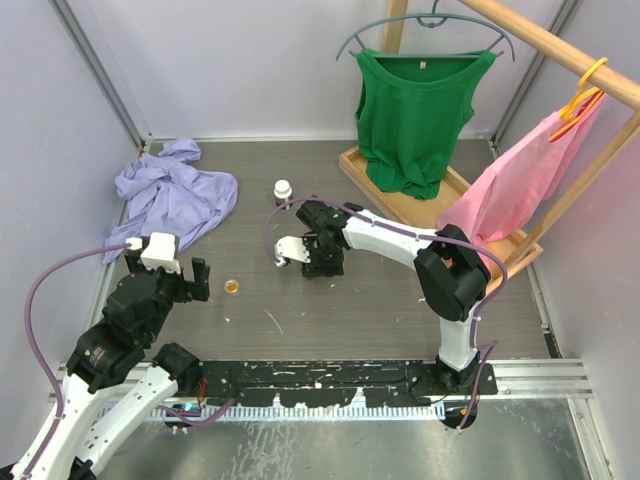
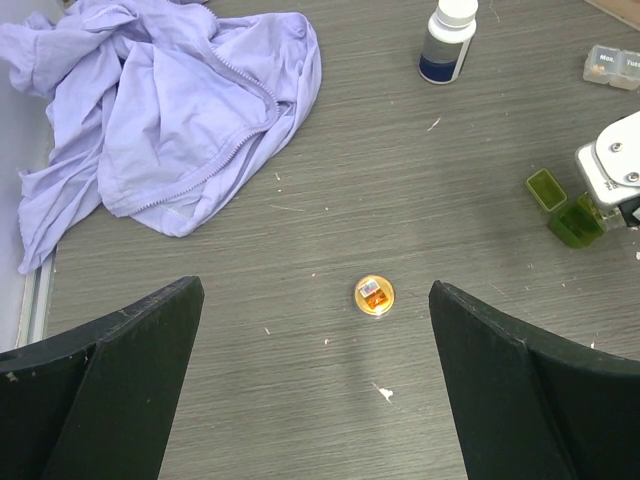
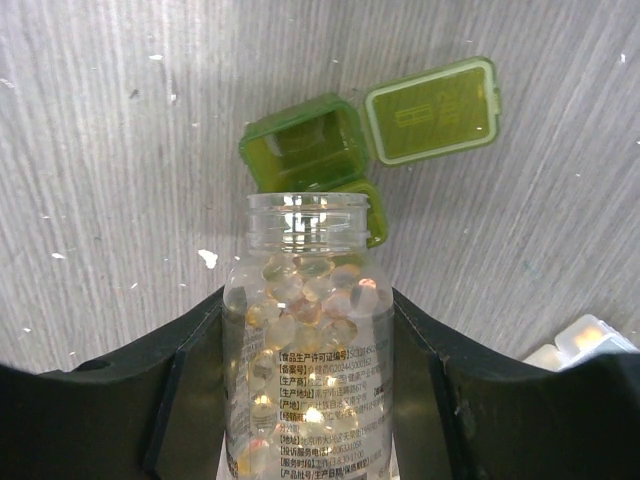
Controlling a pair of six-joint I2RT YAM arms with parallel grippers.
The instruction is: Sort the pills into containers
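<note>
Right claw point(image 3: 308, 300) clamped on the open pill bottle point(image 3: 305, 400), its mouth right at the green case point(image 3: 305, 145) at 12 o'clock, lid point(image 3: 432, 110) flipped open toward 2. Left claw point(image 2: 315, 288) spread wide above the tabletop point(image 2: 400, 180), orange cap point(image 2: 374, 296) just beyond. Clear case point(image 2: 612, 66) sits well off to the right.

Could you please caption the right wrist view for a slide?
Right pincer holds an uncapped pill bottle toward the open green case.
</note>
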